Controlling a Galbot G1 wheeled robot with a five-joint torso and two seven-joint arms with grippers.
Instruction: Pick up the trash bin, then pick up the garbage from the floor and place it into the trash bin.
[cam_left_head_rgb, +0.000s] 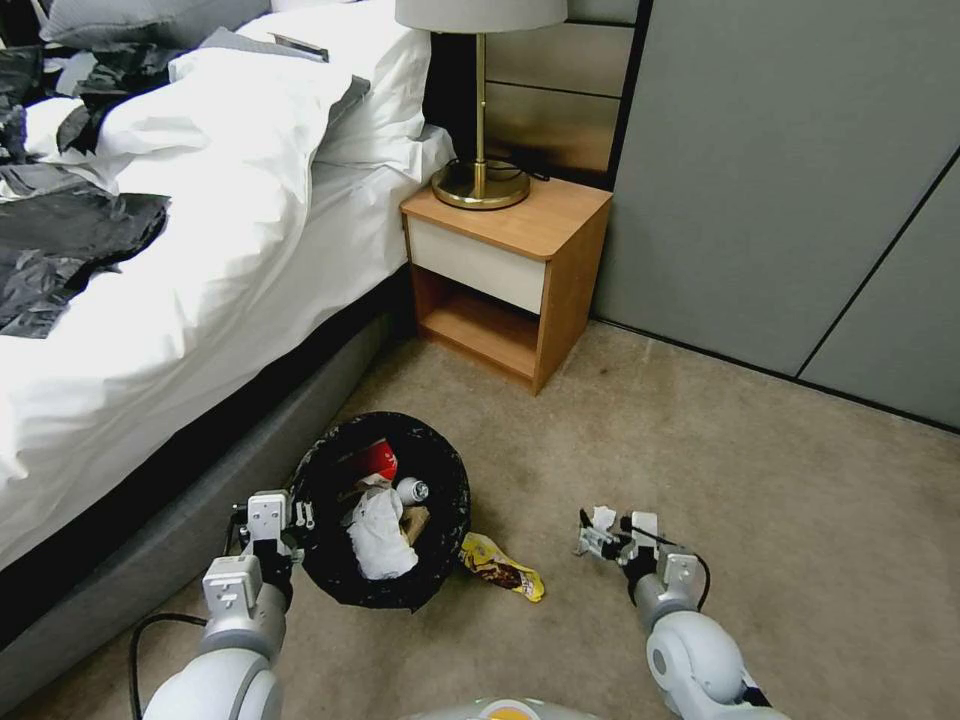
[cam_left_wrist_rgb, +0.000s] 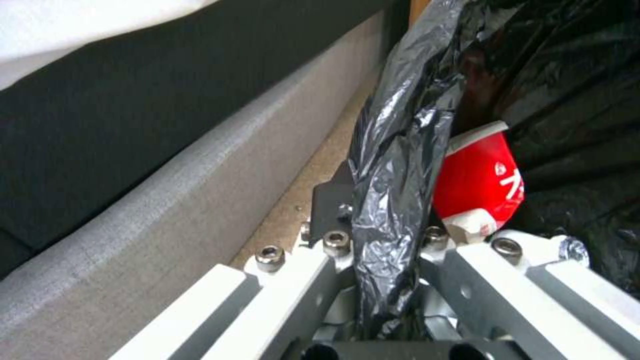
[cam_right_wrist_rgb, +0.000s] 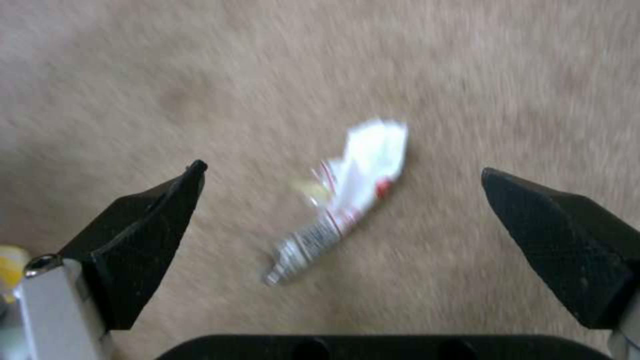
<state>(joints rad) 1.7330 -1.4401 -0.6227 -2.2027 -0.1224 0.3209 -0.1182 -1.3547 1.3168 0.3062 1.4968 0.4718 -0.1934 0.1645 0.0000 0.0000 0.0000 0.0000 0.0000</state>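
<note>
Left end effector (cam_left_wrist_rgb: 387, 280) clamping trash bin (cam_left_wrist_rgb: 400, 165) rim, right end effector (cam_right_wrist_rgb: 343, 200) spread over wrapper (cam_right_wrist_rgb: 347, 195)

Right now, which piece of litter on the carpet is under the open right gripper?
The small crumpled white wrapper with red print, lying between the open fingers of the right gripper. The yellow snack wrapper lies apart, beside the trash bin.

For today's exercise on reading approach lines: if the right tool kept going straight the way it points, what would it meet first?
The right tool, fingers wide open, points down at the carpet. It would probably meet the small crumpled white wrapper lying between its fingers first, then the carpet, though depth is unclear.
</note>
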